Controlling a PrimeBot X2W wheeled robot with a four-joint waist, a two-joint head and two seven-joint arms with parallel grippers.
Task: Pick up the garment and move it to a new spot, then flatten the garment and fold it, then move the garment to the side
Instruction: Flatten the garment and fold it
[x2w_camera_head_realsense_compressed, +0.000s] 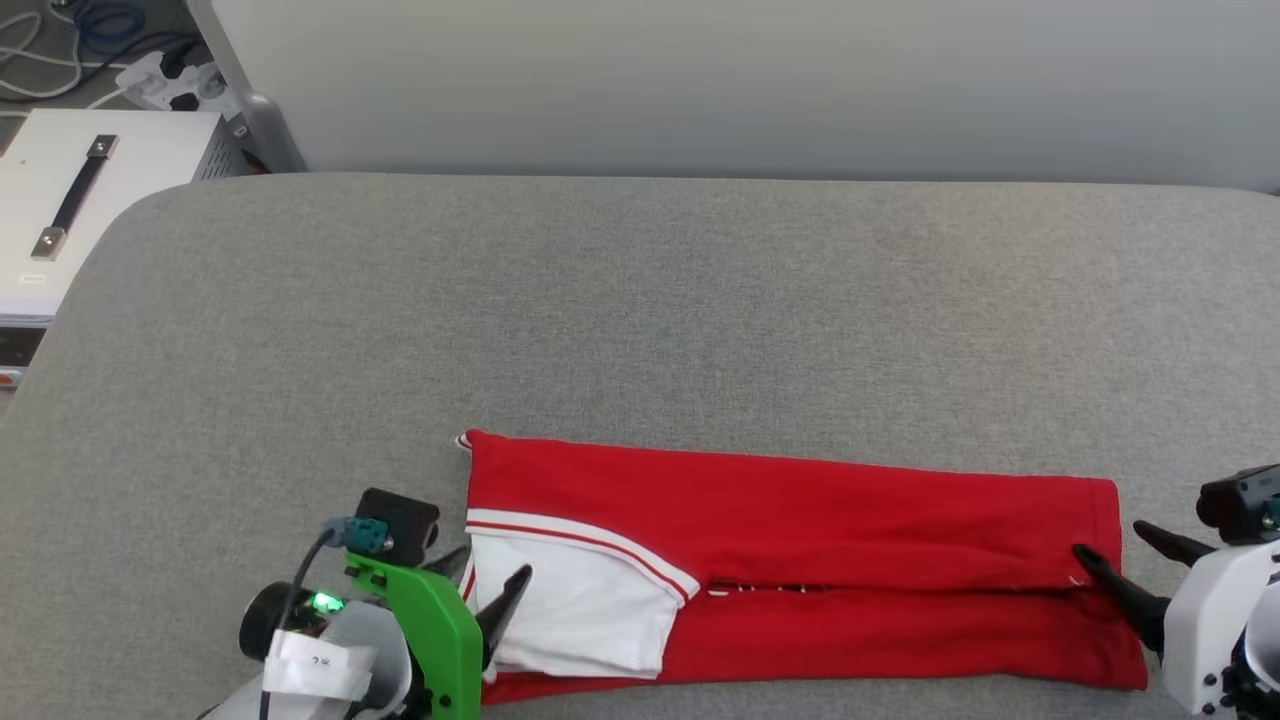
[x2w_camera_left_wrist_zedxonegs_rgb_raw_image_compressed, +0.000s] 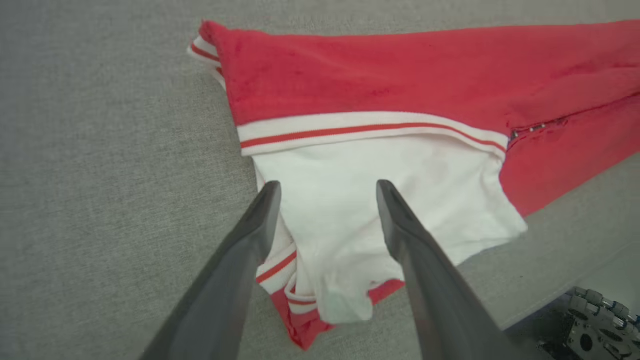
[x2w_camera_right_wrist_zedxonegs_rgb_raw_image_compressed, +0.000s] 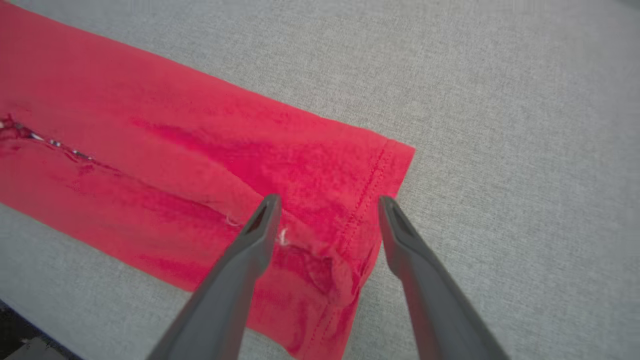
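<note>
The garment (x2w_camera_head_realsense_compressed: 800, 510) lies folded into a long red strip near the front edge of the grey table (x2w_camera_head_realsense_compressed: 640, 320), with a white sleeve (x2w_camera_head_realsense_compressed: 575, 605) and striped trim on top at its left end. My left gripper (x2w_camera_head_realsense_compressed: 495, 580) stands open at that left end; its fingers (x2w_camera_left_wrist_zedxonegs_rgb_raw_image_compressed: 250, 235) straddle the white sleeve (x2w_camera_left_wrist_zedxonegs_rgb_raw_image_compressed: 370, 200) without clamping it. My right gripper (x2w_camera_head_realsense_compressed: 1120, 545) is open at the right end, over the red hem (x2w_camera_right_wrist_zedxonegs_rgb_raw_image_compressed: 365, 200), one finger (x2w_camera_right_wrist_zedxonegs_rgb_raw_image_compressed: 250, 240) above the fabric and the other at the hem's edge. The print is hidden.
A pale wall (x2w_camera_head_realsense_compressed: 740, 80) runs behind the table. At the far left stand a white cabinet (x2w_camera_head_realsense_compressed: 90, 190) with a black handle, a power strip (x2w_camera_head_realsense_compressed: 175, 85) and cables. The table's front edge (x2w_camera_left_wrist_zedxonegs_rgb_raw_image_compressed: 560, 295) is close to the garment.
</note>
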